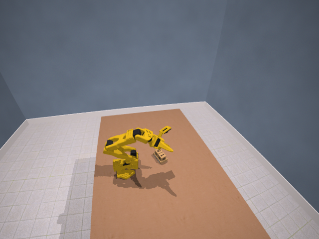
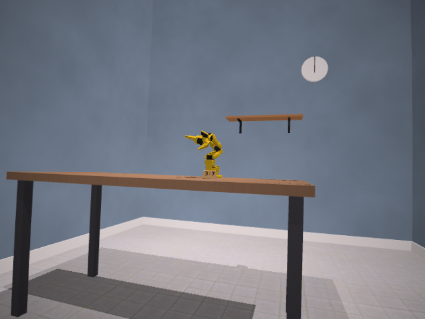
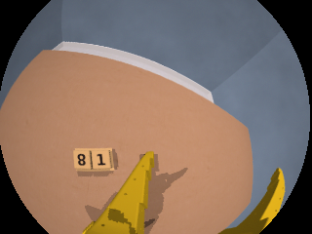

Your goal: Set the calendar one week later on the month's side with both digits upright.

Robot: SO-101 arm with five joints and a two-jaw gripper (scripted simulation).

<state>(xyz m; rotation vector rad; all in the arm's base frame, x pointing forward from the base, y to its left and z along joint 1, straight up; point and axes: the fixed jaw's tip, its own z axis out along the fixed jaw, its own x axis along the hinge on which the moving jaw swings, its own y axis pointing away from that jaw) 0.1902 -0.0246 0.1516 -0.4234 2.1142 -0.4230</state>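
Yellow arm [image 1: 120, 145] on brown table [image 1: 144, 205], raised and bent, reaching right from base at left. Gripper [image 1: 164, 144] raised above table, jaws parted, grasping nothing. Calendar tray [image 1: 160, 157] just right of base, flat on table, under gripper tips; two cubes [image 3: 94, 159] side by side, tops reading 8 and 1 in wrist view.

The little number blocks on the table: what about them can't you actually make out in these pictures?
- Month name: too small in every view.
- Tray: in the wrist view, it can't be told from the cubes.
- Top view: digits on the calendar too small to read surely.
- Hand: wrist view's edge cuts off its base; the fingers stand apart, holding nothing.
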